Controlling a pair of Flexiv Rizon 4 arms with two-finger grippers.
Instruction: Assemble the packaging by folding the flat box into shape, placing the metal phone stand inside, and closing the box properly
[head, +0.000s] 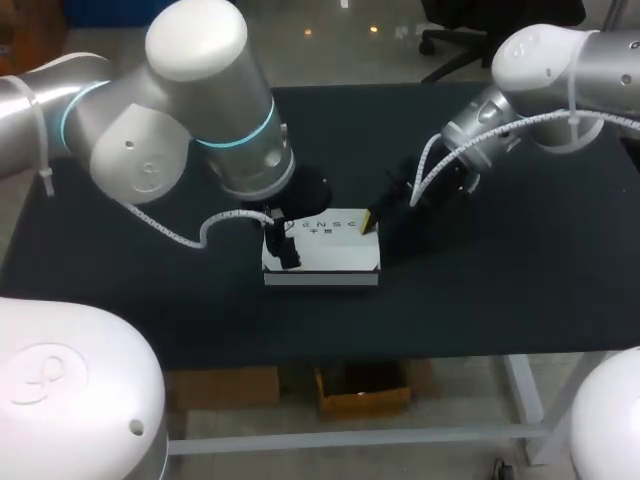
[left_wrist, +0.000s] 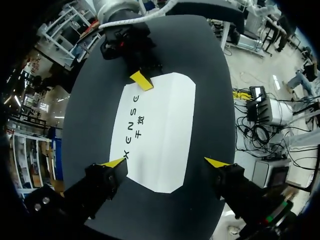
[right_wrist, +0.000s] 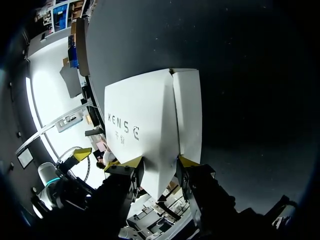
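The white box (head: 322, 255) lies mid-frame on the black table (head: 500, 280), well in from every table edge. My right gripper (right_wrist: 156, 161) pinches its right end between both fingers. My left gripper (left_wrist: 165, 162) hangs spread wide across the left end, with one tip at the box's edge and the other apart from it.

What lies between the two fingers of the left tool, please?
The white box lies there, within the open left tool, as the left wrist view shows.
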